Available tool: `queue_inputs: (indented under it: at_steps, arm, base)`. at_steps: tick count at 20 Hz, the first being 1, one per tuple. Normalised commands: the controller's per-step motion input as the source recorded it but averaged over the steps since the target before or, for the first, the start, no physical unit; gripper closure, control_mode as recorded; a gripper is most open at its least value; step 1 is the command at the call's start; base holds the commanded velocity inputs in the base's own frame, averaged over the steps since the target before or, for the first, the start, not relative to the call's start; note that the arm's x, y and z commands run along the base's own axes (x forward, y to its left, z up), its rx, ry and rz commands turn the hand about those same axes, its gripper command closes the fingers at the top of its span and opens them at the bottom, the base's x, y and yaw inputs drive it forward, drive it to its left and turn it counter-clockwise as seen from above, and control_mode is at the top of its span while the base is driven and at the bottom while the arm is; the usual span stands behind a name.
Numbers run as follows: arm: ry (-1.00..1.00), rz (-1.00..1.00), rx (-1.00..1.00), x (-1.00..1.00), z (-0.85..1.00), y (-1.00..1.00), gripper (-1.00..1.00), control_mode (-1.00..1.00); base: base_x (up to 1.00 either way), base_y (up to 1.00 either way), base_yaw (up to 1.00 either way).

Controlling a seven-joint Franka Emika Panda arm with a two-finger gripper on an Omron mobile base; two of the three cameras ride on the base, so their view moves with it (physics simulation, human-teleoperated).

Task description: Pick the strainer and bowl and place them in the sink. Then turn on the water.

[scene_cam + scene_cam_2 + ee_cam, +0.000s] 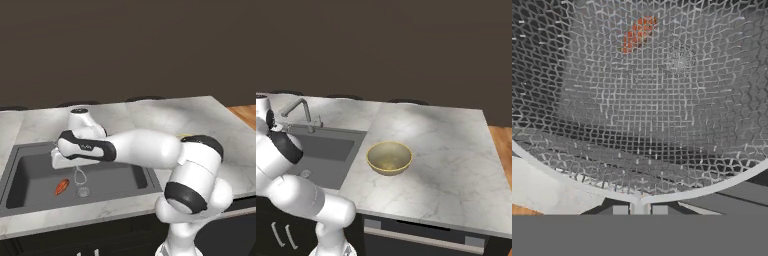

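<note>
My gripper (639, 209) is shut on the rim of the strainer (637, 115), whose silver wire mesh spreads across the hand view. In the left base view the gripper (69, 163) hangs over the left part of the dark grey sink (117, 179), and the strainer's thin wire loop (80, 175) dangles below it, above the round drain (83, 191). On the marble counter just right of the sink (331, 150) sits the pale yellow-tan bowl (389, 158), upright and well away from the gripper.
A small orange-red object (61, 186) lies on the sink floor left of the drain and shows through the mesh (638, 34). A metal faucet (301, 112) stands behind the sink. Bare marble counter (446, 150) stretches to the right of the bowl.
</note>
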Motion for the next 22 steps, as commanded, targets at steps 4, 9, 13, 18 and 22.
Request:
queue_inputs:
  at_steps: [4, 9, 13, 18, 22]
  arm:
    - [0.00, 0.00, 0.00, 0.18, -0.53, 0.38, 1.00, -1.00]
    - [0.00, 0.00, 0.00, 0.20, -0.43, 0.45, 1.00, -1.00]
    - [0.00, 0.00, 0.00, 0.37, -0.22, 0.44, 1.00, -1.00]
    - [0.00, 0.00, 0.00, 0.40, -0.20, 0.41, 1.00, -1.00]
    - [0.00, 0.00, 0.00, 0.42, -0.16, 0.33, 1.00, -1.00]
  base:
    - [0.00, 0.00, 0.00]
    - [0.00, 0.00, 0.00]
    - [0.00, 0.00, 0.00]
    - [0.00, 0.00, 0.00]
    - [0.00, 0.00, 0.00]
